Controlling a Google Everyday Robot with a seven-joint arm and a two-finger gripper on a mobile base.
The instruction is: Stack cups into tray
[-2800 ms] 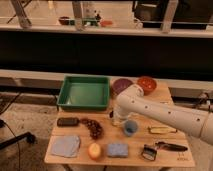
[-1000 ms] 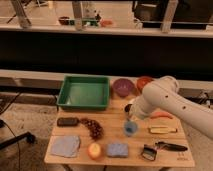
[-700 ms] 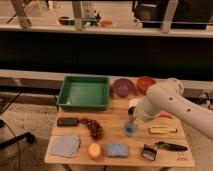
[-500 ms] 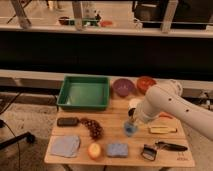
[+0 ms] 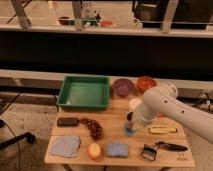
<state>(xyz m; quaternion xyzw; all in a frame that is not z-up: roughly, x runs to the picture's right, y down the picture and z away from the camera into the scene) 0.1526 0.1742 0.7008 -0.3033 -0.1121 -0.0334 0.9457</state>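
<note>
The green tray [image 5: 84, 106] stands at the table's back left with nothing in it. A light-blue cup [image 5: 130, 131] sits upright on the table right of centre. My gripper [image 5: 130, 120] reaches down from the white arm to above its rim and is shut. A short pale shiny cup [image 5: 134, 103] stands just behind, partly hidden by the arm.
A purple bowl [image 5: 122, 86] and an orange-red bowl [image 5: 146, 83] stand at the back right. On the left lie a black block [image 5: 67, 121], grapes [image 5: 93, 128] and a blue cloth [image 5: 65, 145]. An apple [image 5: 94, 150], a blue sponge [image 5: 117, 149], a yellow bar [image 5: 162, 129] and a black tool [image 5: 167, 146] lie along the front.
The arm's upper part has swung to the right and risen a little. The gripper has risen and moved right, to over the light-blue cup, which has not moved.
</note>
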